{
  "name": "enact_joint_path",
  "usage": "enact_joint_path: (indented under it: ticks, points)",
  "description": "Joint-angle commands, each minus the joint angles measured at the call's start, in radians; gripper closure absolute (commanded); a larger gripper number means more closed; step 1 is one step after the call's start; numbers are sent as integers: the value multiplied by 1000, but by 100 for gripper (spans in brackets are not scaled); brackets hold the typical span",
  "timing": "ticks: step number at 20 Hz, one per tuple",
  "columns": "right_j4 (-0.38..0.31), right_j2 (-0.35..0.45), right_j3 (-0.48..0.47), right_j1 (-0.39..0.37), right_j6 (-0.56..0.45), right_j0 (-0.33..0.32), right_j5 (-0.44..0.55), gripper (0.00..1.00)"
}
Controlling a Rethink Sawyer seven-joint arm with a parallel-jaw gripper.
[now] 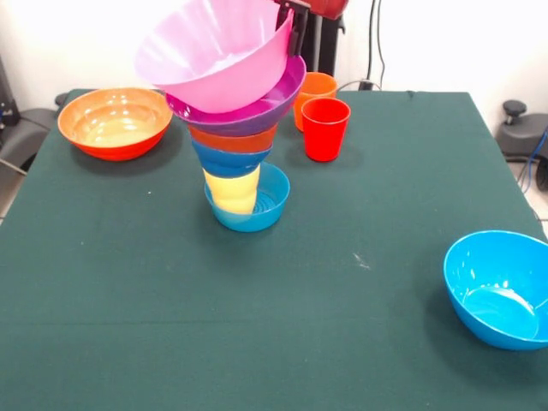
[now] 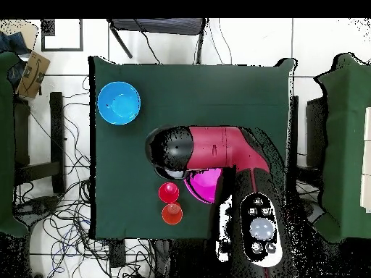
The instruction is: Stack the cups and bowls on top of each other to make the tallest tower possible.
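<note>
A: Six glossy plastic pieces make up the tower (image 1: pixel 237 128) near the middle of the green tabletop (image 1: pixel 257 325): a small blue bowl (image 1: pixel 257 210) at the base, a yellow cup (image 1: pixel 232 190), a blue and an orange bowl, a purple bowl (image 1: pixel 257 107), and a large pink bowl (image 1: pixel 214 51) on top.

B: Does the tool (image 1: pixel 294 26) have it?

A: It sits at the pink bowl's far rim, seemingly pinching it; I cannot tell how far it is open.

B: How would it handle?

A: Light, stiff, slippery, I judge. The thin rim is the place to grip.

B: Which way does it point?

A: The pink bowl tilts, mouth up and toward the left; the tower's long axis is vertical, leaning slightly.

B: What remains?

A: A large orange bowl (image 1: pixel 116 122), a bright blue bowl (image 1: pixel 501 287), a red cup (image 1: pixel 325 128) and an orange cup (image 1: pixel 315 90).
</note>
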Motion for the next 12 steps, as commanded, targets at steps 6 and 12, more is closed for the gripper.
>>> enact_joint_path:
  ticks: [6,12]
  points:
    - [-106,2,52,28,-6,35,-104,100]
    - [-118,-12,19,35,11,54,-92,100]
